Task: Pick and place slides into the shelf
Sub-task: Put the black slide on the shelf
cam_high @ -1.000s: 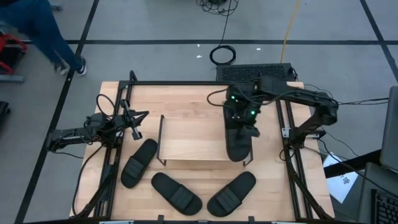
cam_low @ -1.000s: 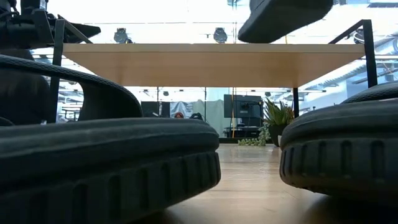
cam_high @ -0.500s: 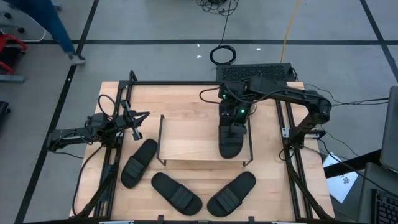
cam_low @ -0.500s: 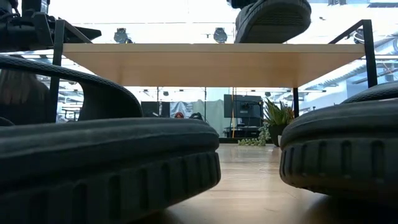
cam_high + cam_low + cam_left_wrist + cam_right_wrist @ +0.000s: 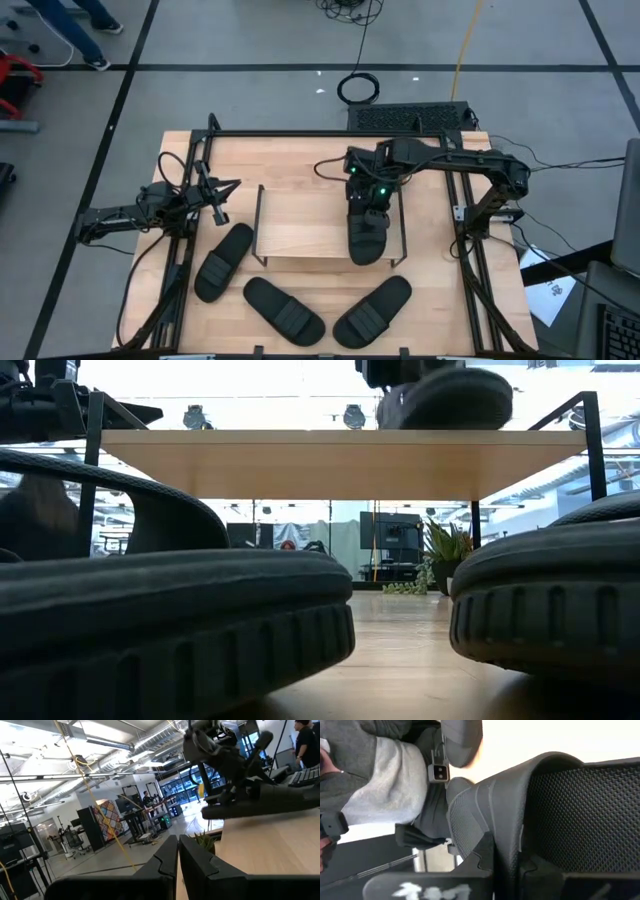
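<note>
1. One slide (image 5: 367,235) is being held over the right side of the shelf (image 5: 300,232) top, its strap pinched by the right gripper (image 5: 369,200)
2. Three slides (image 5: 284,310) are lying on the table (image 5: 300,160) in front of the shelf
3. The left gripper (image 5: 213,205) is being kept pressed together, empty, at the table's left edge

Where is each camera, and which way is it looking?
High view: above, straight down; both arms, shelf, right gripper holding a slide.
Low view: table height, level under the shelf, between slides.
Left wrist view: past left gripper's shut fingers toward that slide.
Right wrist view: close on the gripped slide.
All four show it.
</note>
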`<action>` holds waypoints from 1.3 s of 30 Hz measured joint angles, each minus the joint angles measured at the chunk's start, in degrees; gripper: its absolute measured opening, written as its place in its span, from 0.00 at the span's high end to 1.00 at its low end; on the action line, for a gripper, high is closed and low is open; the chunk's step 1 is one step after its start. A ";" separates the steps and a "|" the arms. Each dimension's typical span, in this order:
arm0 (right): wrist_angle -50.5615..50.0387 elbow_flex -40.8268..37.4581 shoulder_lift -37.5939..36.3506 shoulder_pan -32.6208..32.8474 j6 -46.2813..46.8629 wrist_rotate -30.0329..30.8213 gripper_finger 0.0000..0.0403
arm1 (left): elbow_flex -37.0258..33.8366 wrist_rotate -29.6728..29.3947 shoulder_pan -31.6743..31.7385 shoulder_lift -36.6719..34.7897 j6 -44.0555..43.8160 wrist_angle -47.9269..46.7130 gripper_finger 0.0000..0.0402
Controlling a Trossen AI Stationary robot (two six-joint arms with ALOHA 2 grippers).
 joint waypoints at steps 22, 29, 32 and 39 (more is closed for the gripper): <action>4.04 -8.44 -0.31 0.28 0.12 -1.99 0.90 | 0.00 0.00 0.00 0.01 -0.02 0.00 0.94; 6.34 -8.61 -0.89 0.13 -1.20 -0.22 0.68 | 0.00 0.01 0.02 0.00 -0.02 -0.40 0.94; 6.99 -8.61 -1.61 0.07 -1.35 0.29 0.57 | 0.00 0.00 0.01 0.02 -0.02 -0.56 0.94; 8.57 -8.67 -4.37 -0.15 -1.21 5.10 0.37 | 0.00 -0.27 0.02 0.02 -0.02 -1.22 0.94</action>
